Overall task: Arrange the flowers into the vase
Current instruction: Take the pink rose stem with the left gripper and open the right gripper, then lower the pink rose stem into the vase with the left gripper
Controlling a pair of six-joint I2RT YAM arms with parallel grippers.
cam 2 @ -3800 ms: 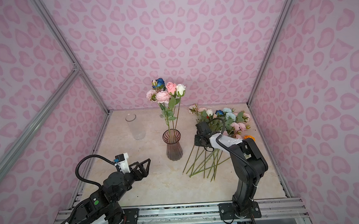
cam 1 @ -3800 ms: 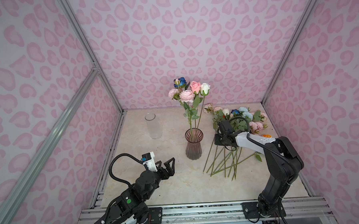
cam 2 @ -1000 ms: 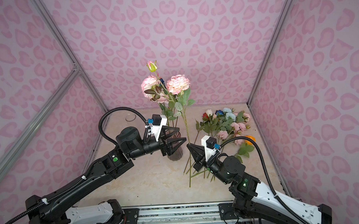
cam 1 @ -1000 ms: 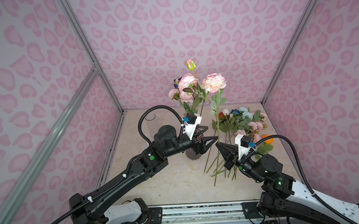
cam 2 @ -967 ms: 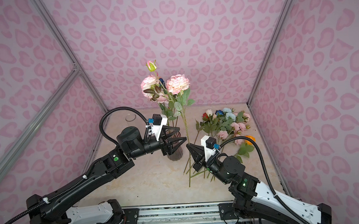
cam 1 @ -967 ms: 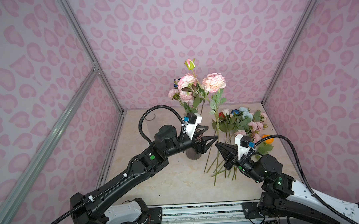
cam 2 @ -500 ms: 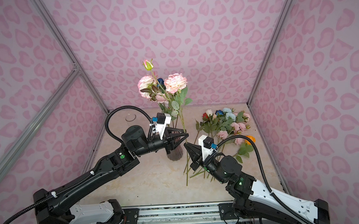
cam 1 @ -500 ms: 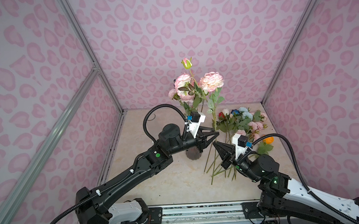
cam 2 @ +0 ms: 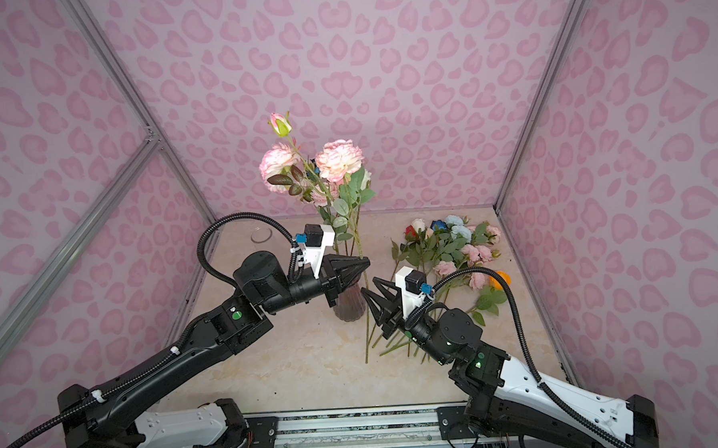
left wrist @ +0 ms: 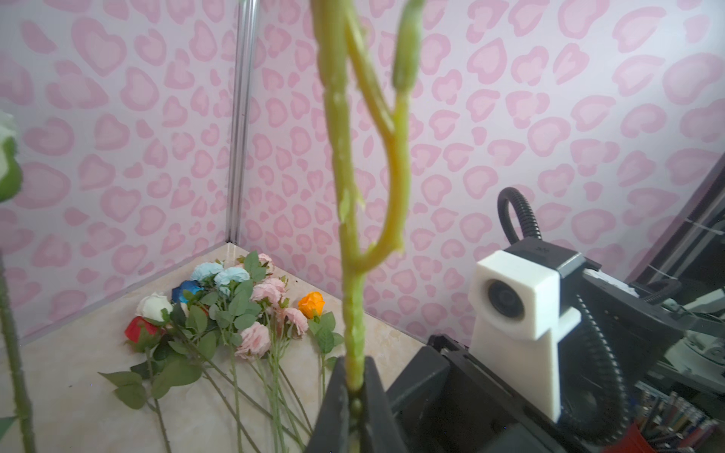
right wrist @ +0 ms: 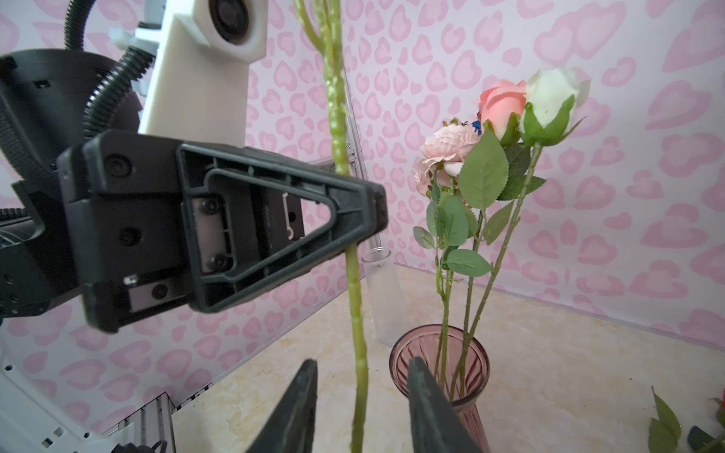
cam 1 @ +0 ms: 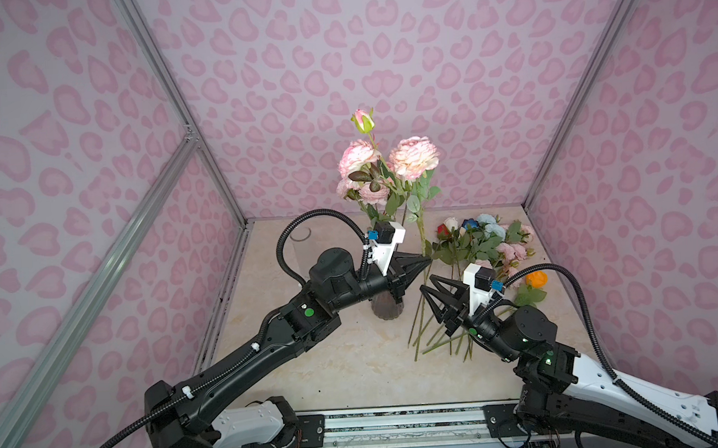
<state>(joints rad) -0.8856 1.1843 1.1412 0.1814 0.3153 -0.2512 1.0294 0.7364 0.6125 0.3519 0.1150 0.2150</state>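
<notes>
DESK: What is the left gripper (cam 1: 427, 260) doing?

PHOTOGRAPHER: Its jaws are pressed together on the green stem (cam 1: 422, 235) of a pink peony spray (cam 1: 413, 157), pinching it below the leaves. The stem stands close to upright. Two blooms and a bud are at the top, and the cut end points down at the bench (cam 1: 334, 359), just right of the vase (cam 1: 387, 309). Whether that end touches the bench, I cannot tell.

DESK: And the right gripper (right wrist: 361, 364)?

PHOTOGRAPHER: Spread, just below the left one. In the right wrist view the stem runs between its fingers (right wrist: 298, 396) with a gap on either side, touching neither.

DESK: The vase?

PHOTOGRAPHER: Ribbed, rose-tinted glass, upright near the middle of the bench. Several stems stand in it, heads up: pink, peach and white.

DESK: The rest of the flowers (cam 1: 483, 240)?

PHOTOGRAPHER: Lying flat toward the far right corner of the bench, heads to the back edge and stems fanning toward the front edge. They are red, white, blue and pink, with one orange. A clear glass (cam 2: 262, 234) stands near the far left corner.
</notes>
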